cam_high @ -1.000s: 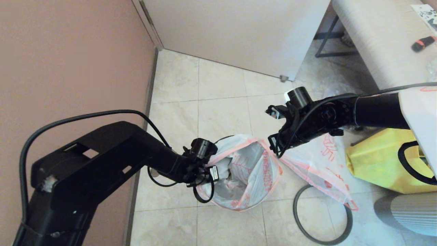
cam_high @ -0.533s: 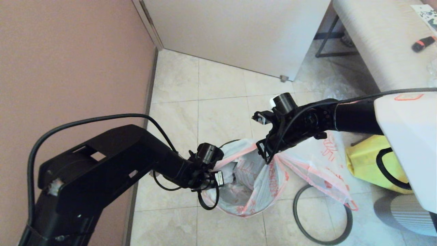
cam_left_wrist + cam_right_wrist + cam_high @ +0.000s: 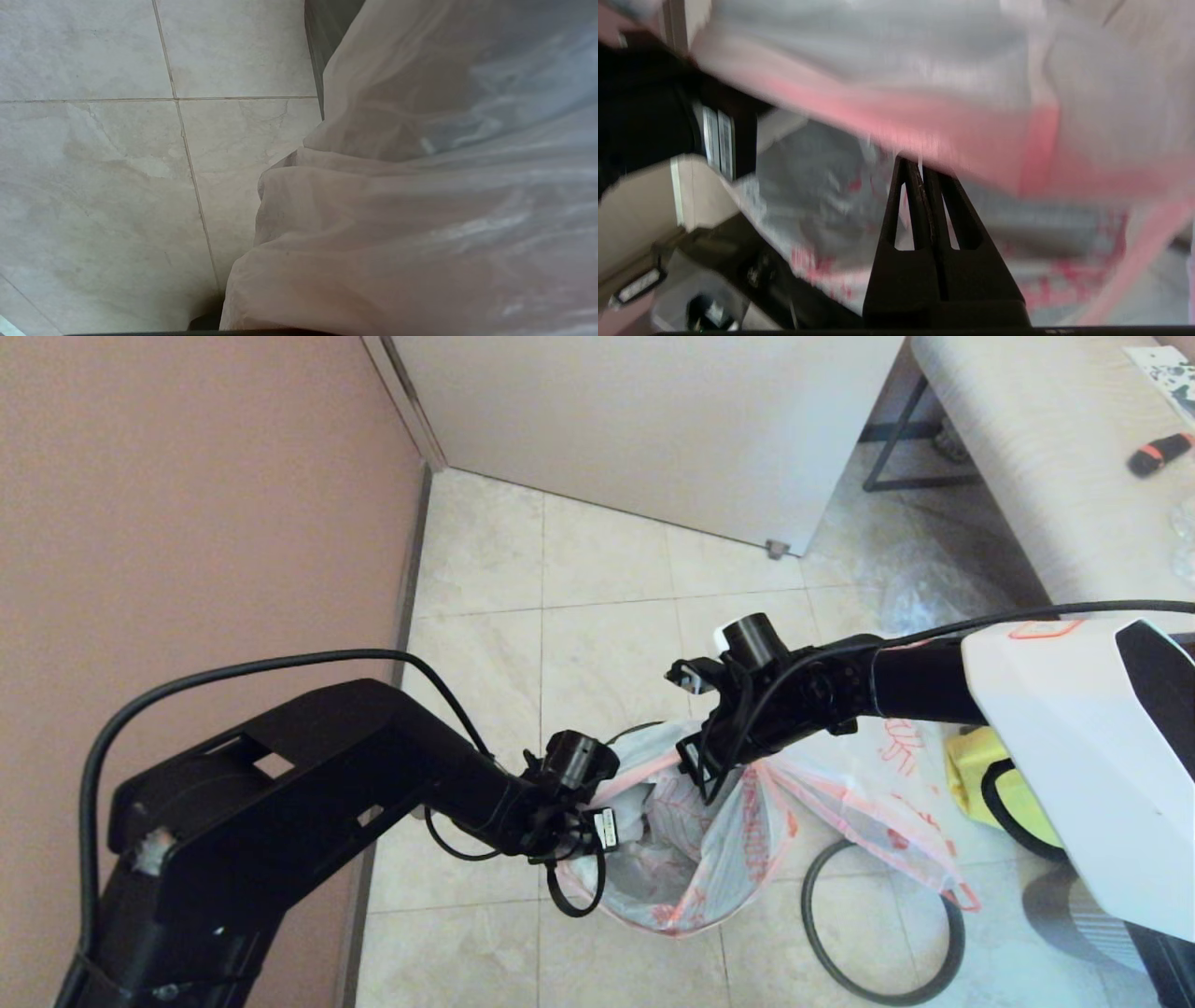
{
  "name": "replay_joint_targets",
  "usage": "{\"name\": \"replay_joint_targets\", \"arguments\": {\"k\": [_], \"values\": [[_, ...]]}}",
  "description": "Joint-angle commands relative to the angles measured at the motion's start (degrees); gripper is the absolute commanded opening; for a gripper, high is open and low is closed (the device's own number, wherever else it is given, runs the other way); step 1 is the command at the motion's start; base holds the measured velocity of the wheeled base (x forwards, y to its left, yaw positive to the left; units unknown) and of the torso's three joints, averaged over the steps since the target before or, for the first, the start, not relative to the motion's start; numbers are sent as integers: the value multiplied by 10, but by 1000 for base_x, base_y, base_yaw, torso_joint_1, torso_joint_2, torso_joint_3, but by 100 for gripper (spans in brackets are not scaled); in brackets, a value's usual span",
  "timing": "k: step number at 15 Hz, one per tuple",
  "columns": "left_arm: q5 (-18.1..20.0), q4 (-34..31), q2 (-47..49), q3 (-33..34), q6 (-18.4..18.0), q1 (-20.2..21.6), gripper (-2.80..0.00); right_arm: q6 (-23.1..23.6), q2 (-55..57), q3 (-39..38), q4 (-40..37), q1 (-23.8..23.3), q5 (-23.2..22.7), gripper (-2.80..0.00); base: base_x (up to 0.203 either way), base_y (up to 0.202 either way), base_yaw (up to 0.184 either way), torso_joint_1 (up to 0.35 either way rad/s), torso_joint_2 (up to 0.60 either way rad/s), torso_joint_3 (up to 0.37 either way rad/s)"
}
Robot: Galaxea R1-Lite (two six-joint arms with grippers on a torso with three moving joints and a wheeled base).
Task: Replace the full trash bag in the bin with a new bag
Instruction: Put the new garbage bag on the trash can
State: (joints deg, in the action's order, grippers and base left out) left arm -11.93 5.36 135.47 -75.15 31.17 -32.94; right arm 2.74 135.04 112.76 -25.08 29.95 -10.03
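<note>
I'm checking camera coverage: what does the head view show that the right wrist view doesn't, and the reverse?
Only the head view shows the thin dark grey hoop lying on the tiled floor, the limp flat white plastic bag and the yellow fabric bag. Only the right wrist view shows the right end effector shut on the pink-red rim band. Both show the lumpy translucent white trash bag and the left end effector.

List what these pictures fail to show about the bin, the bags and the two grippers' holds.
- Bin: head view, draped bag hides all but a sliver of rim; contents unclear.
- Left gripper: head view, wrist blocks the fingers; left wrist view shows mostly bag film and floor.
- Right gripper: fingers shut on the pink rim band; motion blur hides how much film is caught.
- Flat bag: right arm covers part.
</note>
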Motion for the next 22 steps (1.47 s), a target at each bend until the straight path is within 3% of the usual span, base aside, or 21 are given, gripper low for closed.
{"name": "replay_joint_targets", "arguments": {"k": [1, 8, 13, 17, 22], "values": [[-1, 1, -5, 1, 2, -2, -280, -1, 8, 0, 11, 1, -1, -280, 0, 0, 0, 0, 0, 0], [-1, 2, -19, 12, 2, -18, -280, -19, 5, 0, 112, 12, -22, -280, 0, 0, 0, 0, 0, 0], [-1, 2, -19, 12, 2, -18, -280, -17, 20, 0, 143, 10, -20, -280, 0, 0, 0, 0, 0, 0], [-1, 2, -18, 12, 2, -18, -280, -17, 52, 4, 225, -12, -17, -280, 0, 0, 0, 0, 0, 0], [-1, 3, -14, 12, 2, -15, -280, -17, 73, 5, 274, -46, -15, -280, 0, 0, 0, 0, 0, 0]]}}
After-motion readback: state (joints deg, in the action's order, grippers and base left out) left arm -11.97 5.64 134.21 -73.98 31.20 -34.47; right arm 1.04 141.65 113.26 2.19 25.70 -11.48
